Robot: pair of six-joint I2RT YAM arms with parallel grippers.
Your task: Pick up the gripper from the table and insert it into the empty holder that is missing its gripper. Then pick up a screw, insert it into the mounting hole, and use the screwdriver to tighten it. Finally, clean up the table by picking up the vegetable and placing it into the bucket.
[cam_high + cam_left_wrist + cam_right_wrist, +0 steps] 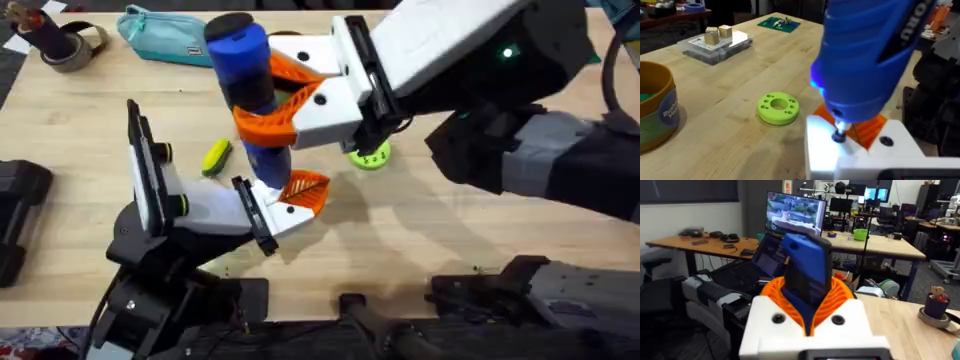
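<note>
My right gripper (pixel 268 100) reaches in from the right and is shut on the blue screwdriver (pixel 243 62), holding it upright. The right wrist view has the screwdriver (pixel 807 265) standing between that gripper's orange pads (pixel 840 297). Its bit (pixel 839 135) rests on the white front block of my left gripper (pixel 296 198), beside an orange ribbed part (pixel 871 131), and a blue light glows at the tool's nose. The yellow and green vegetable (pixel 216 157) lies on the table just left of the screwdriver. The tan bucket (pixel 654 107) stands off to one side of the left gripper.
A lime-green disc with holes (pixel 371 156) lies right of the screwdriver. A teal pouch (pixel 165 35) and a tape roll (pixel 72 48) sit at the back left. A clear box with wooden blocks (pixel 715 45) stands farther off. A black object (pixel 15 215) sits at the left edge.
</note>
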